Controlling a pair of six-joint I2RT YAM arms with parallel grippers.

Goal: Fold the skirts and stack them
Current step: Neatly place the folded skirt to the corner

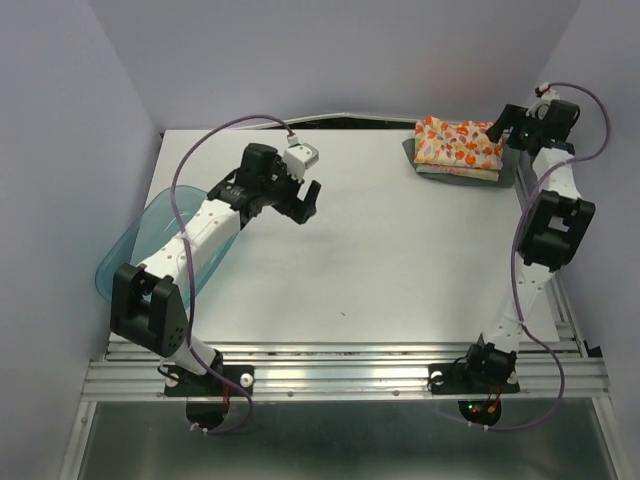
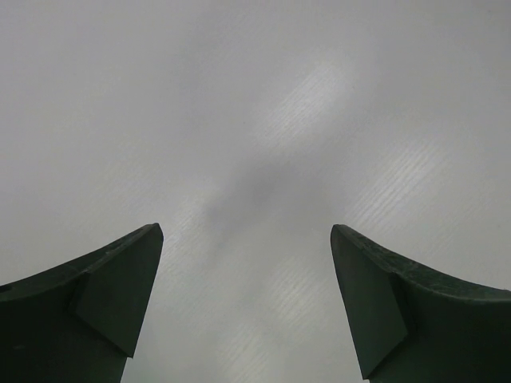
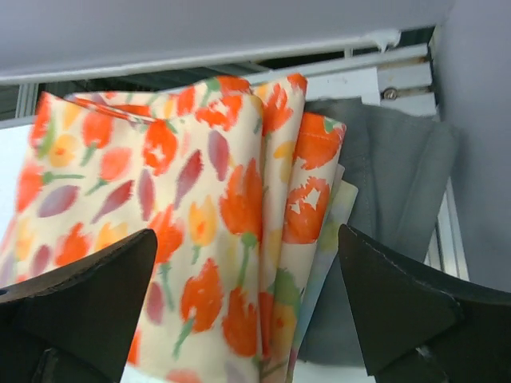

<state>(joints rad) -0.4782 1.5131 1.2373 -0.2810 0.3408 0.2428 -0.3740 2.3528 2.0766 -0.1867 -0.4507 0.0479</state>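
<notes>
Right gripper hangs with its jaws spread wide and nothing between them, directly over the far corner of the folded stack. In the top view the right gripper sits at the stack's right end, in the table's far right corner.

Just below it lies the white skirt with orange-red flowers, folded, uppermost on the pile. Under that skirt's right edge a thin strip of the pale pastel floral skirt shows. The dark grey skirt is at the bottom, sticking out to the gripper's right, towards the table's metal rail. From above, the flowered skirt covers most of the pile, with grey cloth showing at its left end.

Left gripper is well apart from the pile, far to its left over bare table. Its jaws are also wide apart and hold nothing; the left gripper looks down on plain grey surface. Behind it, under the left arm, a translucent blue basin rests at the table's left edge.
</notes>
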